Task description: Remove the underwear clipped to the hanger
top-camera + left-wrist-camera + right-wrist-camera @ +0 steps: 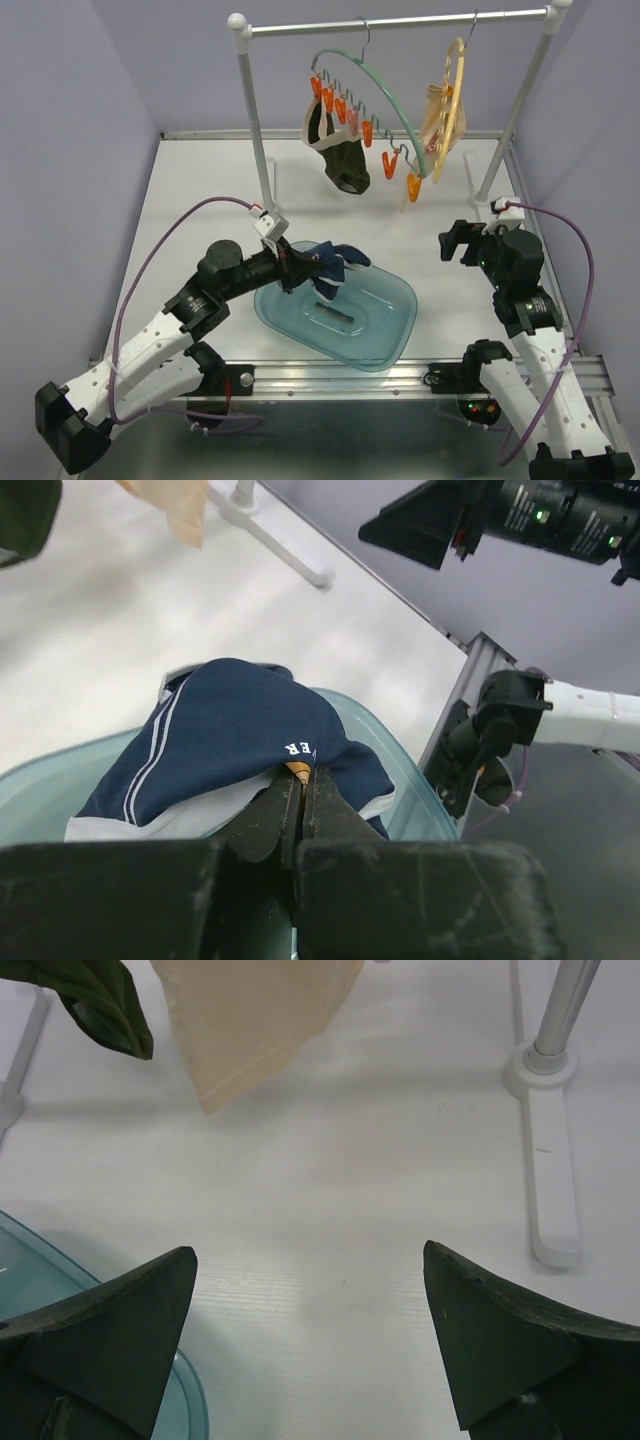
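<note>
The left gripper is pinching the navy brief. Its two dark fingers are pressed almost together, with only a fold of the cloth between the tips. The brief is draping over the fingers and hanging above the teal tub, and its white trim is showing along the lower edge. On the navy cloth, just above the fingertips, the white letters "ER" are showing. The rest of the word is folded out of sight.

The right gripper is holding nothing. Its fingers are spread wide over bare table, apart from the tub's corner.

Up on the rail, the olive garment is dangling from the orange clips of the curved green hanger. The beige garment is hanging at the tan hanger just beside it.
</note>
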Robot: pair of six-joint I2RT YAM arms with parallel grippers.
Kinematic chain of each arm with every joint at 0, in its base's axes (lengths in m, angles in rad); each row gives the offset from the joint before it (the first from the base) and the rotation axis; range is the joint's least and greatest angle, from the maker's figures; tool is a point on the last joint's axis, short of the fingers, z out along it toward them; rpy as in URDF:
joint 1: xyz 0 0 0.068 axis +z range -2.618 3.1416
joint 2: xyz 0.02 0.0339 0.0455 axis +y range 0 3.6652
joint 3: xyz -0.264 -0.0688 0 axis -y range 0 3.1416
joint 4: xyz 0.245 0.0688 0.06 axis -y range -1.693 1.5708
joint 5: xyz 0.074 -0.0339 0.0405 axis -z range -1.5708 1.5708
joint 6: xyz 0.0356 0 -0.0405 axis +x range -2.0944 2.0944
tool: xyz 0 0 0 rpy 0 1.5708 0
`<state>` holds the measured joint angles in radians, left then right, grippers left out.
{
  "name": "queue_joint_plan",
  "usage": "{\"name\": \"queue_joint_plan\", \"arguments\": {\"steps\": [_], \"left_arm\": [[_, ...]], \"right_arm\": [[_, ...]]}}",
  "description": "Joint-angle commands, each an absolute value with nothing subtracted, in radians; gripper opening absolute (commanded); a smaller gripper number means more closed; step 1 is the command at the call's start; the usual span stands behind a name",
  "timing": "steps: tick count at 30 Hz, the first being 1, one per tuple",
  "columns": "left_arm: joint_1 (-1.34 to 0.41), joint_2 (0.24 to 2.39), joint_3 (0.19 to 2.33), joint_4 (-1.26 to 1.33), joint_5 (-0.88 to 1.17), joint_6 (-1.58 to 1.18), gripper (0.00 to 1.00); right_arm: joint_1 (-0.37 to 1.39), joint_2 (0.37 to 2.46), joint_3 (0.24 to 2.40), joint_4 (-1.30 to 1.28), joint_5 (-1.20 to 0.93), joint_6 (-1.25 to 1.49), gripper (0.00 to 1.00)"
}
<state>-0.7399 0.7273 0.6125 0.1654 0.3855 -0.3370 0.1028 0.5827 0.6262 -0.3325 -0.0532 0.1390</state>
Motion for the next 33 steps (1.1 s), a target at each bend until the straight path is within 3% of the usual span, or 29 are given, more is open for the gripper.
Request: {"name": "queue_joint_plan", "arguments": {"steps": [1, 10, 14, 17, 22, 29, 31, 33], "left_arm": [[-0.746, 0.701, 0.558, 0.187, 0.448, -0.408, 0.00], [-0.746, 0.704, 0.505, 0.157, 0.437, -0.494, 0.00], [-0.746, 0.736, 0.503, 0.126, 0.407, -0.502, 0.18], [-0.747, 0.742, 0.512, 0.094, 0.364, -0.488, 0.43], [-0.747, 0.730, 0.545, 0.051, 0.311, -0.453, 0.75], [-0.747, 0.713, 0.609, -0.050, 0.215, -0.374, 0.84], [-0.747, 0.698, 0.621, -0.061, 0.154, -0.362, 0.97], [-0.747, 0.667, 0.623, -0.066, 0.080, -0.360, 0.99]], "right_arm": [[0.094, 0.580, 0.617, -0.279, -0.067, 0.140, 1.00], [0.092, 0.574, 0.561, -0.218, -0.077, 0.153, 1.00], [0.094, 0.569, 0.571, -0.213, -0.138, 0.103, 1.00], [0.094, 0.566, 0.600, -0.227, -0.147, 0.028, 1.00], [0.094, 0.578, 0.693, -0.252, -0.247, -0.103, 1.00], [0.094, 0.695, 0.978, -0.403, -0.640, -0.193, 1.00], [0.094, 0.761, 1.107, -0.431, -0.698, -0.187, 1.00], [0.094, 0.810, 1.191, -0.466, -0.761, -0.173, 1.00]]}}
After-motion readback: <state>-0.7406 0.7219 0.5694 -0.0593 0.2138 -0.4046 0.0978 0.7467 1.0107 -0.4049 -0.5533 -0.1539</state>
